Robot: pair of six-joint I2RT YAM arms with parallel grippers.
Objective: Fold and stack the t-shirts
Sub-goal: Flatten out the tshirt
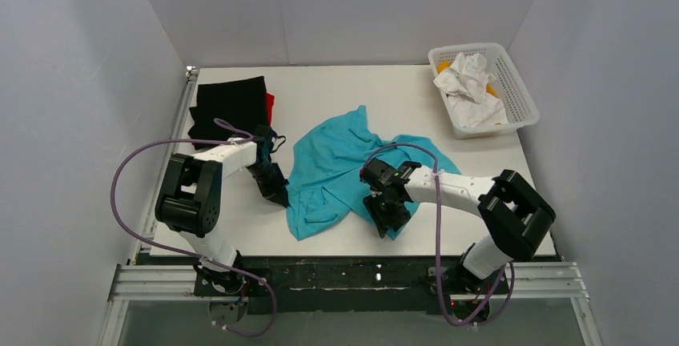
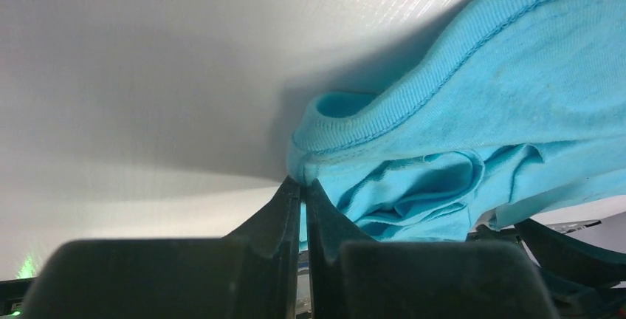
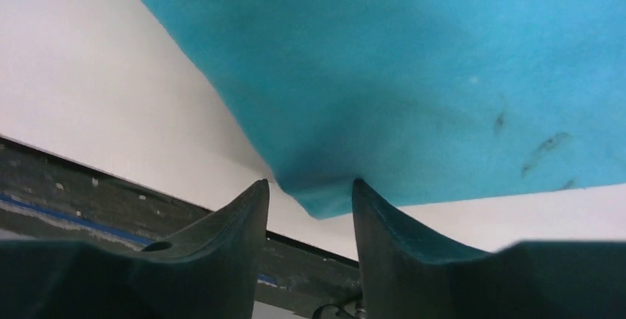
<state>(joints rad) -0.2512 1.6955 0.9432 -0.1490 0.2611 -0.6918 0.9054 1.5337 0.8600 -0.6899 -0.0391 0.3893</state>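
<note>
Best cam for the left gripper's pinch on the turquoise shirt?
Left wrist: close up, the left gripper is shut on the turquoise shirt. Top external shows it small, pinch hidden. Right wrist shows only a shirt corner inside the open right gripper.

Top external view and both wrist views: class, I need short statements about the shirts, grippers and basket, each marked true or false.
The left gripper is shut on the turquoise shirt. True.
The right gripper is shut. False: its jaws stand apart, a shirt corner between them.
The basket holds white cloth. True.
The black shirt lies in the basket. False: it lies folded on the table, far left.
</note>
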